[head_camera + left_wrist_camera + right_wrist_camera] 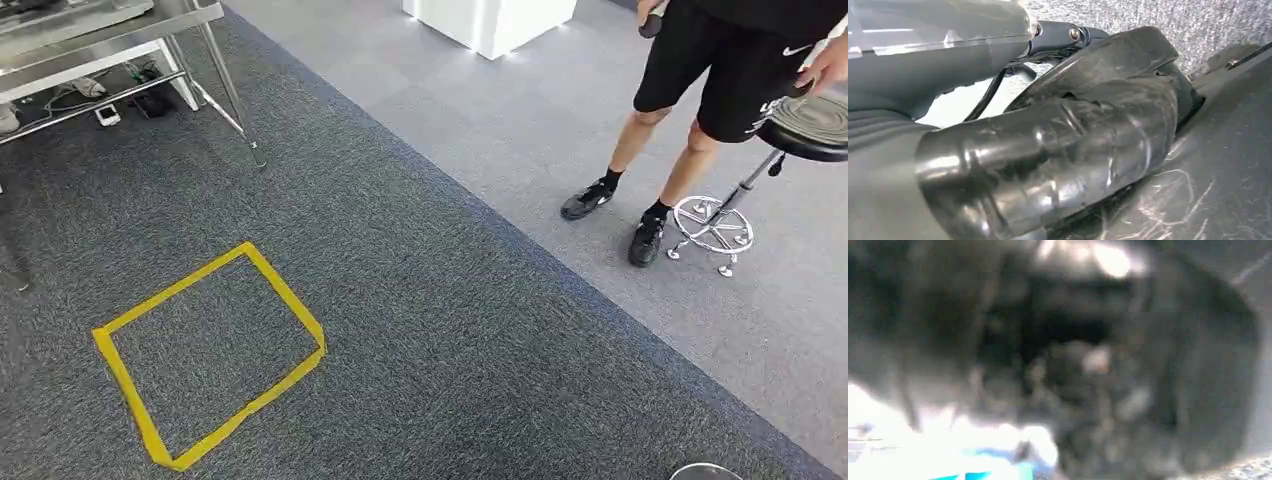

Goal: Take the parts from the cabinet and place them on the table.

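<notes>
Left hand (948, 65) grips a black part (1073, 150); right wrist view blurred.

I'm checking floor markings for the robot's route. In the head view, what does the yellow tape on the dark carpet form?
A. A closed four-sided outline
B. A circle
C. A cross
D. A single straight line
A: the yellow tape runs as four joined strips enclosing a bare patch of the dark carpet, near the metal table.
</notes>
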You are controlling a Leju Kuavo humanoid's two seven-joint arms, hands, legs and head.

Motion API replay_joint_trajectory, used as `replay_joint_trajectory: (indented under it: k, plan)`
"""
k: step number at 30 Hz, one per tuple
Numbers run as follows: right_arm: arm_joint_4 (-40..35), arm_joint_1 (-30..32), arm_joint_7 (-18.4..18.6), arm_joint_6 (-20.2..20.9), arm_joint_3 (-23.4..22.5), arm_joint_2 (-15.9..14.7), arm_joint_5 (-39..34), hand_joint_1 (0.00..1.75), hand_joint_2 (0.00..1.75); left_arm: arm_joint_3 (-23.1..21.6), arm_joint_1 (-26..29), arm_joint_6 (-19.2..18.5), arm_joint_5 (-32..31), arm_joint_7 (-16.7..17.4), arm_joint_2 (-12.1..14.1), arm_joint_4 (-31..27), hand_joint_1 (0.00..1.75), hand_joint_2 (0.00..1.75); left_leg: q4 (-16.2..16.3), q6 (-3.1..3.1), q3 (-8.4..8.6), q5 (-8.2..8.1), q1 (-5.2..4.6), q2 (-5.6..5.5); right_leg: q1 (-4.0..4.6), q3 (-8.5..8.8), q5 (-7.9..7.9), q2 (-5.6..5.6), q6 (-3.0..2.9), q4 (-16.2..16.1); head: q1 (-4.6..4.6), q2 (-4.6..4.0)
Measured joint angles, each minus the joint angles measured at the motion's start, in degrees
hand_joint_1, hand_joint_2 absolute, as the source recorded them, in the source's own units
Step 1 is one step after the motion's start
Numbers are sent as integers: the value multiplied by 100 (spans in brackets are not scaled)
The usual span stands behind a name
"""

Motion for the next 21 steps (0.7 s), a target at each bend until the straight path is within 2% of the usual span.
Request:
replay_joint_trajectory:
  k: [1,2,3,5,6,7,8,9,10,11,12,13,14,15,16,17,18,20,21]
  plan:
    - [0,-4,2,0,15,-2,0,0,0,7,6,0,2,7,0,2,0,0,19,-28,16,-22,-15,46,18,239,81,-247,-34,-462,0,0]
    - [0,-21,2,0,35,-2,2,0,0,20,18,0,4,7,0,4,0,0,65,-66,-9,-56,-69,93,92,256,31,-390,-95,-557,0,0]
    - [0,-18,0,0,50,-2,2,0,0,37,24,0,7,7,0,4,0,0,52,-77,-8,-54,-68,135,75,228,42,-284,-140,-545,-2,0]
    - [0,-13,0,0,57,-2,2,0,0,46,16,0,7,9,2,7,0,0,31,-114,45,-49,-65,237,99,190,47,-186,-180,-543,-2,0]
    - [0,-17,0,0,57,-2,2,0,0,50,13,0,7,11,2,11,0,0,37,-144,57,-72,-81,284,55,206,78,-119,-228,-594,-2,0]
    - [-2,-19,0,0,59,-2,2,0,0,52,18,-4,-2,28,4,15,0,0,131,-189,28,-174,-46,28,37,216,107,-74,-272,-629,-2,0]
    - [0,-29,0,-2,59,-2,0,0,0,59,19,-15,-22,44,2,15,0,0,367,-212,-89,-353,-32,-226,32,203,122,-35,-307,-636,-2,0]
    - [0,-42,2,-7,59,-2,2,0,0,68,5,-26,-28,52,0,15,0,0,806,-226,-292,-604,-21,-340,33,180,132,17,-324,-634,-4,0]
    - [0,-43,2,-7,59,-2,2,0,0,74,-1,-31,-37,59,0,15,0,0,1335,-242,-532,-846,-19,-379,41,159,139,75,-333,-625,-4,0]
    - [0,-42,2,-4,59,-2,2,0,0,81,-10,-33,-37,61,0,15,0,0,1724,-251,-710,-968,-19,-382,45,142,141,145,-334,-615,-4,0]
    - [0,-42,0,-7,59,-2,2,0,0,85,-17,-37,-37,68,0,15,0,0,1893,-254,-786,-940,-16,-382,45,134,141,219,-333,-604,-4,0]
    - [0,-41,2,-7,59,-2,2,0,0,90,-20,-42,-37,72,2,15,0,0,1772,-252,-727,-781,-7,-383,45,136,142,293,-333,-592,-4,0]
    - [0,-42,2,-6,61,-2,2,0,0,94,-19,-46,-37,87,0,15,0,0,1435,-248,-577,-531,9,-394,44,142,142,371,-332,-573,-4,0]
    - [-2,-44,2,-4,61,-2,2,0,0,94,-6,-48,-37,96,2,15,0,0,907,-244,-346,-212,29,-448,42,143,142,461,-327,-555,-4,0]
    - [-2,-45,2,-7,61,-2,2,0,0,94,6,-55,-50,118,2,15,0,0,445,-233,-163,15,55,-598,41,136,140,533,-317,-533,-4,0]
    - [-2,-45,0,-20,61,-2,2,0,0,94,20,-68,-103,175,0,15,0,0,308,-227,-134,-55,65,-917,55,97,149,584,-272,-500,-2,0]
    - [-4,-71,-13,-50,61,-2,2,0,0,92,8,-83,-181,251,2,15,0,0,162,-200,-118,-81,64,-914,55,19,171,654,-230,-465,-4,0]
    - [-4,-51,-46,-100,63,2,-2,0,0,81,-13,-85,-251,317,2,15,0,0,214,-148,-152,-63,17,-823,13,-32,232,754,-137,-505,-2,0]
    - [-4,-40,-63,-107,61,4,-13,0,0,77,-21,-75,-262,319,2,15,0,0,165,-94,-122,-25,28,-751,23,-44,259,814,-91,-507,-2,0]
